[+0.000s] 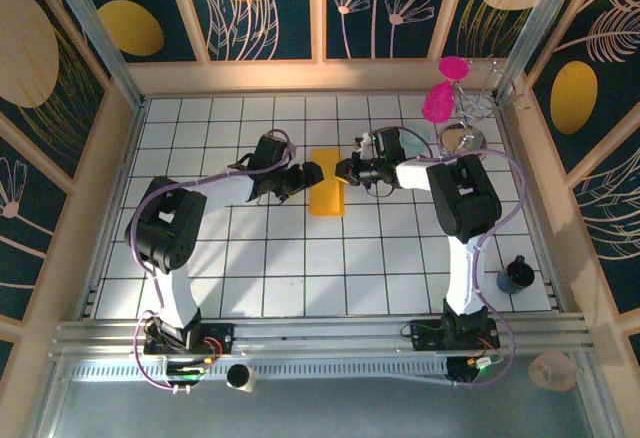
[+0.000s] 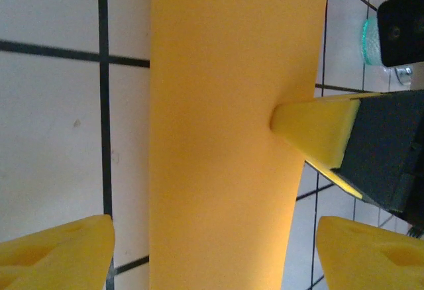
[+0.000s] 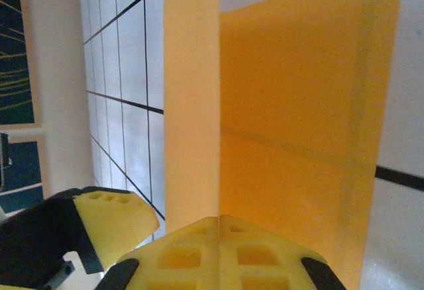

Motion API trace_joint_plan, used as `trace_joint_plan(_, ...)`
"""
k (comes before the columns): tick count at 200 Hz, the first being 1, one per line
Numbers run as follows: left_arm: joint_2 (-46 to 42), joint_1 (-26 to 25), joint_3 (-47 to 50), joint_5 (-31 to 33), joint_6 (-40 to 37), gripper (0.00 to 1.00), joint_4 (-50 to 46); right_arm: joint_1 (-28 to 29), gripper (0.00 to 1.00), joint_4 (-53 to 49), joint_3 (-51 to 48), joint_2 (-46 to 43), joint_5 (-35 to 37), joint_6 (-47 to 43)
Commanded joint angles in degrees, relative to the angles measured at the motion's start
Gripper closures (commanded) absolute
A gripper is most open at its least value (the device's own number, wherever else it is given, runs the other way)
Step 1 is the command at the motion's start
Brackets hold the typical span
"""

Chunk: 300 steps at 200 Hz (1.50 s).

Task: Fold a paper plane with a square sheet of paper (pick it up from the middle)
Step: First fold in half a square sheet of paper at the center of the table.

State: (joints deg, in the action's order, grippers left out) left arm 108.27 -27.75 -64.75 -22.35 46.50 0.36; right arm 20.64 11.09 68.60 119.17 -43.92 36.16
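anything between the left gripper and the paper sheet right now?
Nothing visible. The left gripper is open, with one finger on each side of the folded square sheet of paper and only bare tile between. The right gripper, shut, touches the sheet's far edge ahead of those fingertips, not between them and the paper.

Narrow orange-yellow sheet of paper [image 1: 327, 200] is seen lying on white tiled counter [image 1: 250, 258]. Left end effector [image 1: 311, 174] and right end effector [image 1: 345, 170] are positioned near its middle, one per side. Dark cup [image 1: 515, 275] is set near right edge.
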Motion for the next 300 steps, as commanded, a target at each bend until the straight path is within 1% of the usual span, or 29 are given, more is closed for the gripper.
trace_joint_plan(1, 2.59, 0.07, -2.83, 2.94, -1.69, 0.24, -3.68, -0.49, 0.97, -3.85, 3.11, 1.57, -0.18, -4.18)
trace_joint_plan(84, 8.63, -0.2, -9.08, 2.96, -2.03, 0.44, -5.98, -1.18, 0.96, -5.55, 5.71, 3.68, -2.26, -5.31)
trace_joint_plan(123, 10.71, -0.2, -11.44, 3.4, -3.05, 0.5, -8.12, -1.25, 0.95, -5.73, 5.87, 4.11, -2.59, -5.16)
trace_joint_plan(163, 12.1, -0.26, -11.98, 3.71, -3.96, 0.58, -9.67, -1.26, 0.93, -5.88, 5.84, 3.53, -2.15, -4.13)
trace_joint_plan(178, 12.65, -0.38, -12.06, 3.97, -4.17, 0.59, -10.15, -1.24, 0.91, -6.31, 5.91, 3.06, -1.64, -3.74)
trace_joint_plan(193, 13.19, -0.5, -12.29, 4.7, -4.55, 0.6, -11.09, -1.36, 0.86, -7.32, 5.9, 2.11, 0.07, -3.47)
trace_joint_plan(199, 13.56, -0.59, -12.37, 4.99, -4.81, 0.6, -11.45, -1.41, 0.84, -7.78, 5.78, 1.53, 0.78, -3.47)
trace_joint_plan(214, 14.43, -0.94, -12.71, 6.38, -5.61, 0.6, -12.88, -1.59, 0.75, -9.63, 5.58, -0.22, 3.66, -3.69)
trace_joint_plan(231, 15.77, -1.38, -13.28, 8.62, -6.87, 0.6, -15.24, -1.91, 0.69, -11.07, 4.75, -2.77, 7.44, -3.82)
trace_joint_plan(267, 18.53, -2.21, -13.23, 11.96, -8.61, 0.61, -18.17, -2.05, 0.68, -11.42, 1.47, -7.84, 12.46, -4.08)
trace_joint_plan(300, 20.17, -2.54, -11.74, 12.93, -8.25, 0.6, -18.47, -1.99, 0.69, -10.1, -1.13, -10.14, 13.03, -3.75)
